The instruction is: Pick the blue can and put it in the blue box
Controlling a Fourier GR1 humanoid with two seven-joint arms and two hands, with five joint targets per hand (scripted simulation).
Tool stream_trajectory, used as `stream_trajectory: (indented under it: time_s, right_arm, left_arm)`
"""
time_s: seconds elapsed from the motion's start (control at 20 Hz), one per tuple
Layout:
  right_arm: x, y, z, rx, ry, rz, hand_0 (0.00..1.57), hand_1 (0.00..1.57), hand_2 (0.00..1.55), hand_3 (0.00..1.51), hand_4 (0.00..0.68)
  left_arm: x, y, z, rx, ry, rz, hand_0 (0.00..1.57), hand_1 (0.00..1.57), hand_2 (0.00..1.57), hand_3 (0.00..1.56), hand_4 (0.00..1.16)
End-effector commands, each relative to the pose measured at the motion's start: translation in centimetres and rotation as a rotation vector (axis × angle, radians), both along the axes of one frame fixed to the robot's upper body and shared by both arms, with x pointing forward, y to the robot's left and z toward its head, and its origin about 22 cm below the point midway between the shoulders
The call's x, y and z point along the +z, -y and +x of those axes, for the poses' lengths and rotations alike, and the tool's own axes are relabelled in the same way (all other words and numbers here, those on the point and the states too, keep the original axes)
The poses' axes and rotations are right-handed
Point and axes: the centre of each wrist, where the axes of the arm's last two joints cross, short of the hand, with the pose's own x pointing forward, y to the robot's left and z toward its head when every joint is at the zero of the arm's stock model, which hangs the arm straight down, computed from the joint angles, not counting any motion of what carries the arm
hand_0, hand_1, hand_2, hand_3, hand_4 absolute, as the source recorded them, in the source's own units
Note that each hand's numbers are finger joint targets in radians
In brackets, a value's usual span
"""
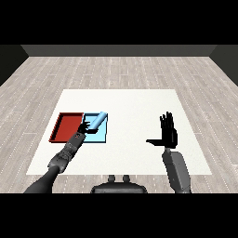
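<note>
Your left hand (85, 126) curls its black fingers round the lower end of the light blue cylindrical can (97, 120), which tilts toward one o'clock over the shallow light blue tray (103, 135). Touching that tray at its nine o'clock side lies the shallow red tray (65, 126), both on the flat white table (135, 107). Well apart, toward three o'clock, your right hand (168, 133) stands upright over the table, fingers straight and spread, thumb pointing toward nine o'clock, holding nothing.
</note>
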Motion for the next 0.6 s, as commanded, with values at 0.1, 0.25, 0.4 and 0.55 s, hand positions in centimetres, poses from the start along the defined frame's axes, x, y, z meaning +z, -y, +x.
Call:
stream_trajectory:
  time_s: [0.1,0.25,0.4,0.55]
  right_arm:
    - [-0.5,-1.1,0.3,0.016,0.010,0.025,0.00,0.00,0.00,0.00,0.000]
    - [-0.3,-0.7,0.0,0.024,0.019,0.039,0.00,0.00,0.00,0.00,0.000]
    - [0.6,-0.1,-0.5,0.014,0.019,0.040,0.00,0.00,0.00,0.00,0.000]
    - [0.5,-1.2,-0.4,0.029,0.030,0.051,0.00,0.00,0.00,0.00,0.000]
  left_arm:
    - [-2.3,-0.7,-2.2,0.094,0.012,0.069,0.00,0.00,0.00,0.00,0.00]
    - [-0.1,-0.4,-0.3,0.217,0.241,0.012,0.00,0.00,0.00,0.00,0.00]
    - [0.5,-0.4,-0.2,0.213,0.514,0.011,0.00,0.00,0.00,0.00,0.00]
    - [2.8,1.5,1.3,0.076,0.722,-0.108,0.00,0.00,0.00,0.00,0.00]
